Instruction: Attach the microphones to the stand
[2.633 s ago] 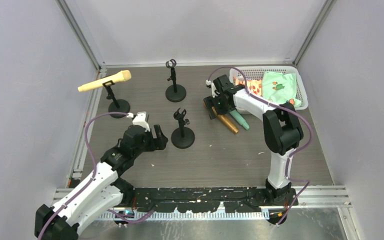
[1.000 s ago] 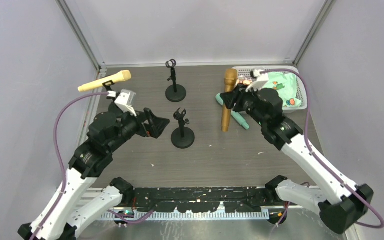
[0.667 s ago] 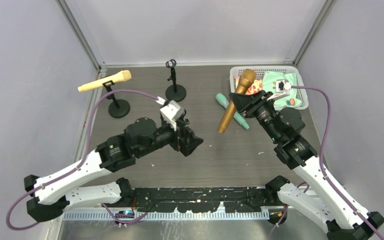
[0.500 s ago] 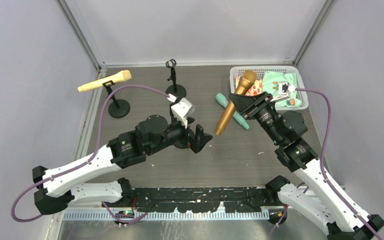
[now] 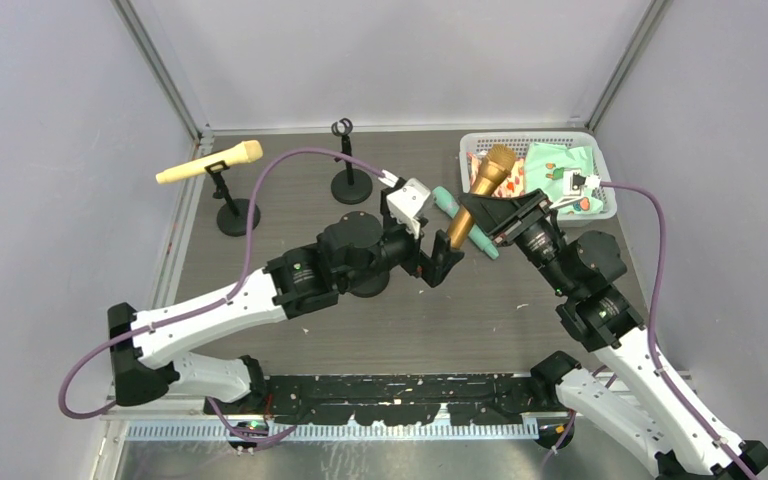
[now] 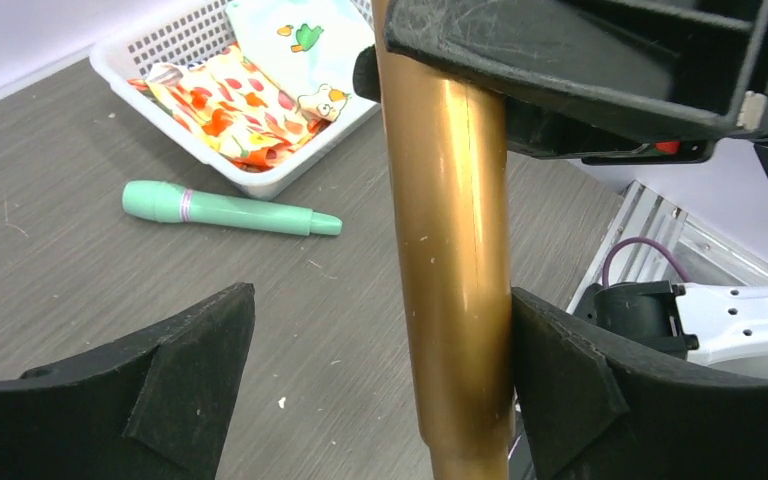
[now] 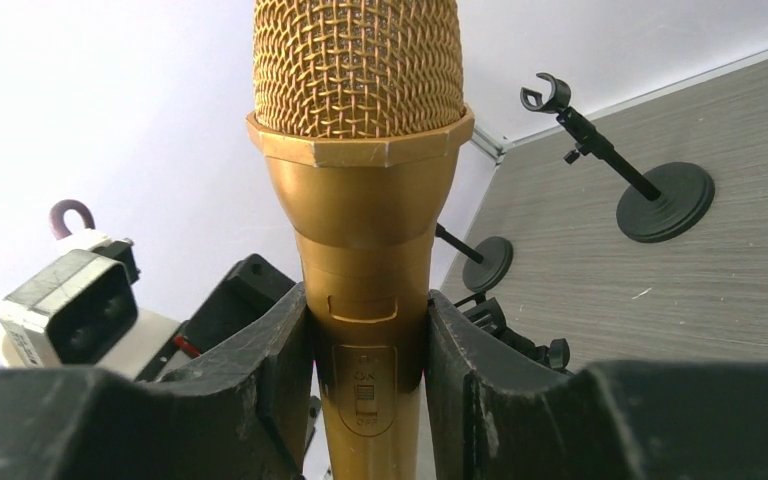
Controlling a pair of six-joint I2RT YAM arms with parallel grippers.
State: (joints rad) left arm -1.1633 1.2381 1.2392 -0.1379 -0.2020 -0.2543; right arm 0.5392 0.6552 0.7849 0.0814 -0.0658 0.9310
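Table (image 5: 460, 320): is carrying three stands, a basket and one loose mic.
Basket (image 5: 535, 137): is sitting at the far right corner, holding printed cloths.
Right gripper (image 5: 482, 207): is clamping the golden-brown microphone (image 6: 450, 250) just below its head, fingers pressing both sides, holding it up off the table.
Left gripper (image 5: 442, 258): is gaping wide and straddling the lower handle of that mic, gripping nothing; in the left wrist view one pad (image 6: 560, 385) is sitting right against the handle, the other well clear.
Golden mic axis: is running steeply, head up toward the basket, tail down toward the left gripper, which is sitting directly below the right one's grip.
Step, my guess: looking like a handover; the left jaws are needing to close on the handle before the right lets go.
Nearer arm: the left is lying closer to the empty back stand (image 5: 348, 165).
Cream-yellow microphone (image 5: 210, 162): is sitting clipped in the far-left stand (image 5: 230, 205).
Mint-green microphone (image 6: 222, 208): is lying flat on the table beside the basket.
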